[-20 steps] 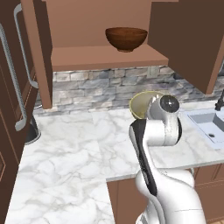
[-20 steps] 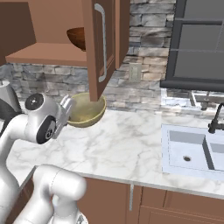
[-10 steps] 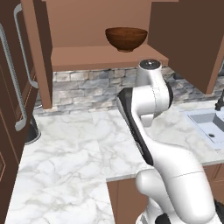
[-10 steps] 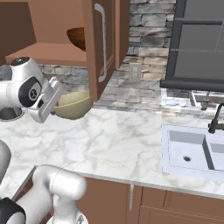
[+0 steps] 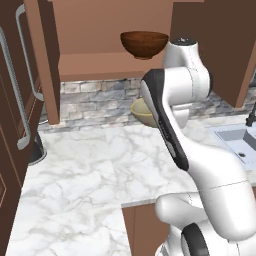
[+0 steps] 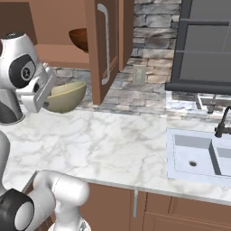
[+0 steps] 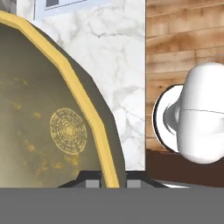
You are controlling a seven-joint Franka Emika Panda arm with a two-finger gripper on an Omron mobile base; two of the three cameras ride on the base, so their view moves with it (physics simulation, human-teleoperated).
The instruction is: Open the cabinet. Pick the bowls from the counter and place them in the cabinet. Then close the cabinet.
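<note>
The cabinet (image 5: 42, 65) stands open, both doors swung out, its right door and silver bar handle (image 6: 104, 45) near me. A dark reddish-brown wooden bowl (image 5: 144, 44) (image 6: 79, 39) rests on its shelf. My gripper (image 6: 48, 96) is shut on the rim of the pale beige bowl (image 6: 67, 95) (image 5: 140, 112), which hangs tilted above the marble counter (image 5: 90, 165) (image 6: 113, 144), below the shelf. In the hand view the bowl (image 7: 48, 131) is close up, its yellow rim running down between my fingertips (image 7: 113, 180). In the left base view my arm hides most of the bowl.
A sink (image 6: 198, 155) (image 5: 239, 142) with a dark faucet (image 6: 222, 124) lies to the right. The black-framed unit (image 6: 207, 45) hangs above it. A tall dark door with a curved handle (image 5: 15, 90) stands at the left. A stone backsplash (image 5: 95, 102) runs behind the counter.
My arm has swung upward and the gripper has carried the pale bowl up off the counter area and leftward, closer to the open cabinet. The wooden bowl has stayed on the shelf.
</note>
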